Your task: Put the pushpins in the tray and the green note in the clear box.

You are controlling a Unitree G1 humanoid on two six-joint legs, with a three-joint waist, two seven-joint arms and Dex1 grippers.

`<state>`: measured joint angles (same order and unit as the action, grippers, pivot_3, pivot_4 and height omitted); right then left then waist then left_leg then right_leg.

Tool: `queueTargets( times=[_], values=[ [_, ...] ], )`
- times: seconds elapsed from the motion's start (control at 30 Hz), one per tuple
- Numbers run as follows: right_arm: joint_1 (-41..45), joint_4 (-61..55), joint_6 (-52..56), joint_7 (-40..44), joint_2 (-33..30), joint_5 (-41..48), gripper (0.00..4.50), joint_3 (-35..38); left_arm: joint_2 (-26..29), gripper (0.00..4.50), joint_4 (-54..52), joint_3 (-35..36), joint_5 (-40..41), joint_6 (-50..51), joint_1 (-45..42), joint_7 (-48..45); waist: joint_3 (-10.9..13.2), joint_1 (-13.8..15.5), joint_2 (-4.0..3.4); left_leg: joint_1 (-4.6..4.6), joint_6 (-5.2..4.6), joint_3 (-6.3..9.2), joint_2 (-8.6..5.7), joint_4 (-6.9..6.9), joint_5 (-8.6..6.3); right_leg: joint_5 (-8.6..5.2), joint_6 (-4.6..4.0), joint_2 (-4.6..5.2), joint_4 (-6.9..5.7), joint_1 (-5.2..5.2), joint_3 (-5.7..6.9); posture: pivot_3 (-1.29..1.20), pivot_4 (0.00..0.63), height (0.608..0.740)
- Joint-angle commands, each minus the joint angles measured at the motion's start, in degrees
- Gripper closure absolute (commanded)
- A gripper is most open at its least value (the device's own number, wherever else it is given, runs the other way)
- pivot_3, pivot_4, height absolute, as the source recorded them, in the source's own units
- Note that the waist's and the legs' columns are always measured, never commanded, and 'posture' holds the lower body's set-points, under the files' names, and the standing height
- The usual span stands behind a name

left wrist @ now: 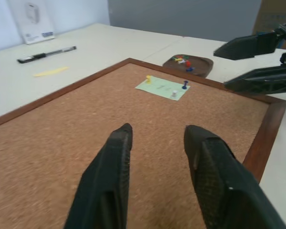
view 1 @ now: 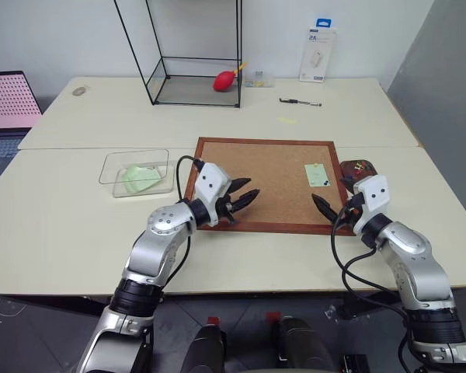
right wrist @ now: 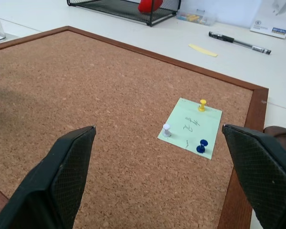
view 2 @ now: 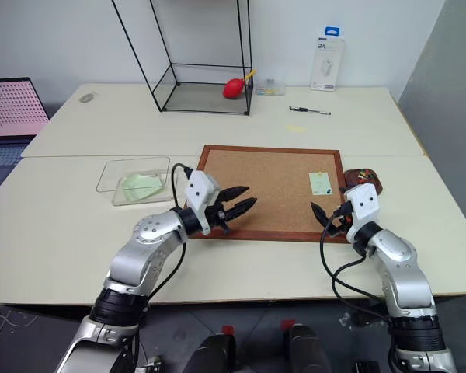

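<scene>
The green note (right wrist: pixel 191 126) lies near the right edge of the cork board (view 1: pixel 272 167), held by three pushpins (right wrist: pixel 201 105), yellow, white and blue; the tray (left wrist: pixel 188 64) with other pins sits just past that edge, the clear box (view 1: pixel 116 167) off the board's left. The right gripper (view 1: pixel 332 196) stands wide open facing the note, so it seems best placed to pinch one pin head and pull straight up. The left gripper (view 1: pixel 245 199), empty with jaws narrowly parted, should come down closed near the board's front edge, likely to steady it.

Pale green note (right wrist: pixel 191 127) bears 3 pushpins (right wrist: pixel 201 105): yellow, white, dark blue. Speckled tan cork board (view 1: pixel 272 175), red-brown frame; dark brown tray (left wrist: pixel 188 64).
</scene>
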<state>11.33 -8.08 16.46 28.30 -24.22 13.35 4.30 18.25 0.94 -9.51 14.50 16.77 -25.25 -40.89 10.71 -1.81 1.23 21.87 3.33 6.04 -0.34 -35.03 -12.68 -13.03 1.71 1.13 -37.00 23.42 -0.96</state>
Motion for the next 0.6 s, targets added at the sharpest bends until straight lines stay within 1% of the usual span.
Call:
queueTargets(
  times=[0.03,0.1,0.13,0.17,0.2,0.37,0.47,0.6],
  values=[
    [0.17,-4.48,0.65,-0.61,-0.08,1.22,0.00,1.44,-2.09,3.55,4.63,-2.18,-1.65,-2.46,-2.36,-1.53,0.00,0.02,0.00,0.00,0.00,0.00,-0.01,0.00,0.00,0.00,0.00,0.01,-0.01,0.00,0.00,0.00,0.150,0.740],
    [0.35,-5.02,1.06,-0.64,-0.10,1.44,0.00,1.54,-2.90,3.99,6.80,-2.50,-2.17,-3.10,-2.97,-1.80,0.00,-0.01,0.00,0.00,0.00,0.00,0.00,0.00,0.00,0.00,0.00,0.00,0.00,0.00,0.00,0.00,0.150,0.740],
    [0.51,-5.07,1.21,-0.58,-0.18,1.49,0.00,1.52,-3.27,4.11,8.06,-2.65,-2.66,-3.60,-3.31,-1.72,0.00,-0.04,0.00,0.00,0.00,0.00,0.00,0.00,0.00,0.00,0.00,0.00,0.00,0.00,0.01,0.00,0.150,0.740],
    [0.76,-4.88,1.21,-0.44,-0.41,1.34,0.00,1.36,-3.58,4.37,9.47,-3.00,-3.22,-4.14,-3.73,-1.71,0.00,-0.02,0.00,0.00,0.00,0.00,0.00,0.00,0.00,0.00,0.00,0.00,-0.01,0.00,0.01,0.00,0.150,0.740],
    [1.01,-4.66,1.22,-0.34,-0.56,1.25,0.00,1.23,-3.89,4.47,10.70,-3.27,-3.65,-4.55,-4.06,-1.76,0.00,-0.01,0.00,0.00,0.00,0.01,0.00,0.00,0.00,0.00,0.00,0.00,-0.01,0.00,0.01,0.00,0.150,0.740],
    [4.37,-1.67,2.76,-0.40,-0.83,0.85,0.00,0.68,-5.83,4.47,18.24,-4.35,-6.71,-7.49,-5.89,-0.87,0.00,-0.02,0.00,0.00,0.00,-0.01,-0.01,-0.01,0.00,0.01,0.02,0.00,-0.01,0.00,0.00,0.00,0.150,0.740],
    [8.18,2.43,4.59,-2.12,-0.33,-0.02,0.00,0.75,-6.34,4.47,21.34,-4.88,-7.73,-7.30,-6.17,-1.70,-0.01,-0.02,-0.01,0.00,0.00,0.00,-0.01,-0.03,0.00,0.01,0.03,0.00,-0.02,-0.01,0.01,0.00,0.150,0.740],
    [16.20,12.94,6.02,-2.95,0.20,-1.13,0.00,0.18,-6.44,4.47,22.53,-5.02,-8.48,-7.70,-6.04,-2.05,-0.05,-0.04,-0.08,-0.06,-0.01,0.01,-0.01,-0.03,0.00,0.02,0.03,0.00,-0.03,-0.05,0.01,0.00,0.150,0.740]
  ],
)
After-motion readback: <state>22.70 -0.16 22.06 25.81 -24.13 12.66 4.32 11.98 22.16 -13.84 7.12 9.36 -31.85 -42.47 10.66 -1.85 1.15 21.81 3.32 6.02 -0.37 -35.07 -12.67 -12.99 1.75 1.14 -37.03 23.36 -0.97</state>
